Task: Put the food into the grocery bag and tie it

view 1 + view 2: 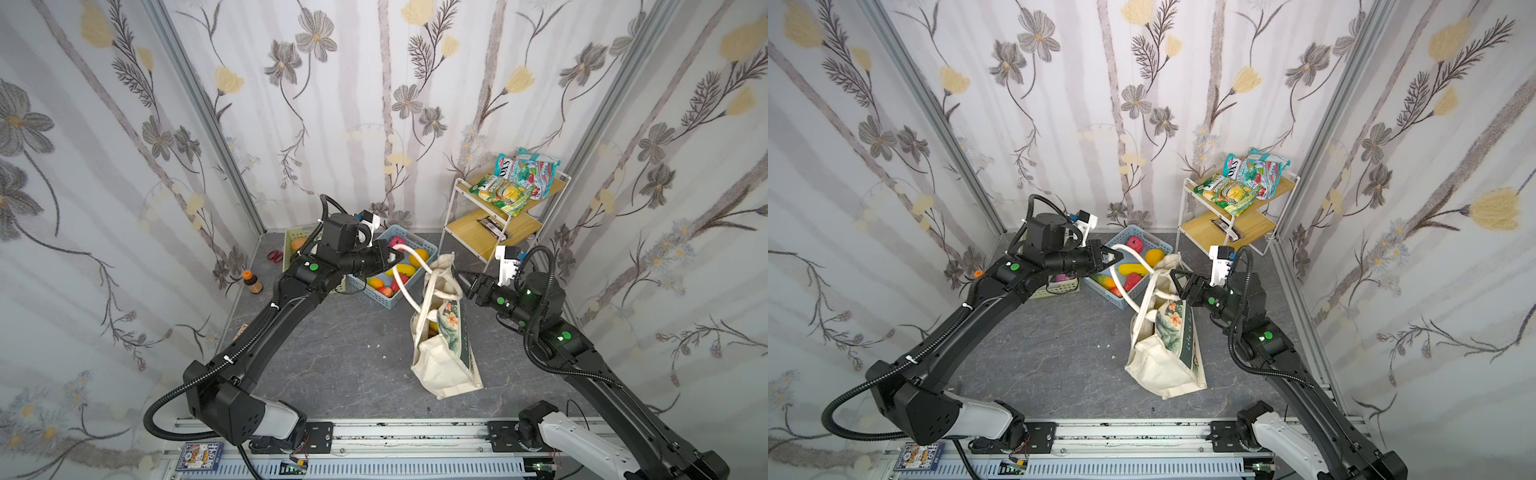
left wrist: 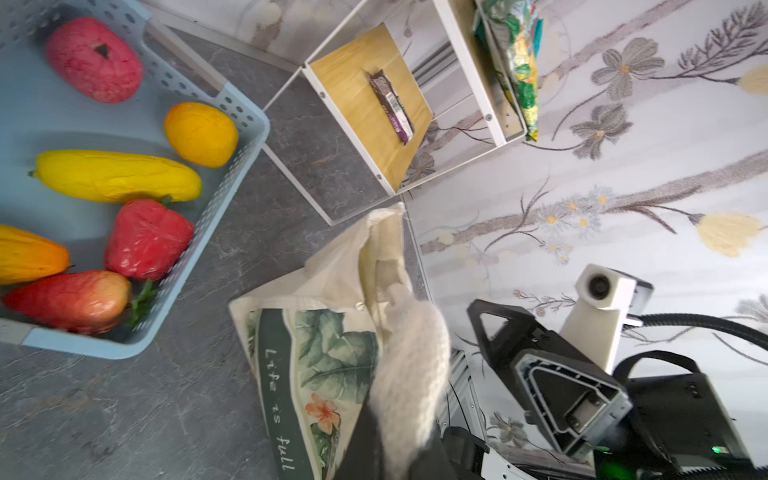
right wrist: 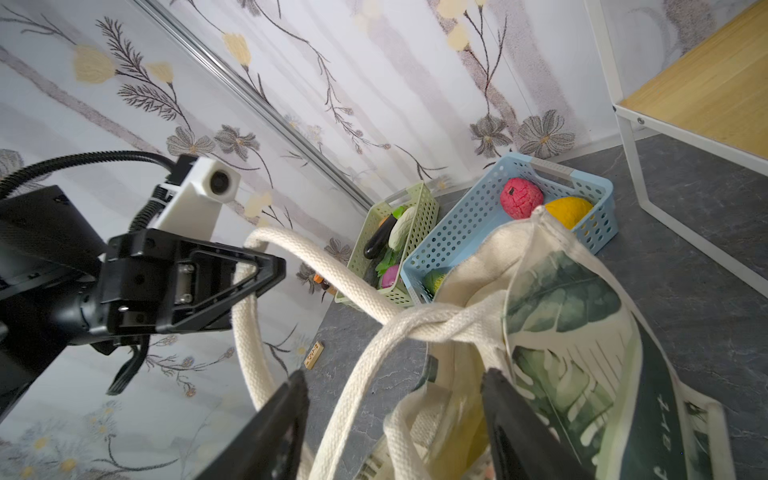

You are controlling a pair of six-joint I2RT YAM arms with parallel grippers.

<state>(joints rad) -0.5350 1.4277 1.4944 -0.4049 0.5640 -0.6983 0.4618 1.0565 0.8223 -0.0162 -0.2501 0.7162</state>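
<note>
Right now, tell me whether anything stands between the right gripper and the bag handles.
Nothing visible does. The right gripper is open right at the crossed handles, with one strand running between its jaws. The left gripper, shut on one of them, sits off to the side.

Dark grey marbled floor (image 1: 332,340), and the blue basket (image 1: 384,300) sits toward the back of it. Just beside the blue basket, on the left arm's side, there's a green basket (image 1: 289,245). Further out that way, by the wall, lie red scissors (image 1: 274,255) and a small orange-capped bottle (image 1: 252,282). In front of the blue basket, near its front corner, the grocery bag (image 1: 440,365) stands upright. On the blue basket's other side is a white-framed shelf rack (image 1: 521,228), with a snack bar (image 1: 492,227) on its lower board and candy packets (image 1: 515,183) heaped up top. A few white specks (image 1: 385,356) dot the floor out front.
</note>
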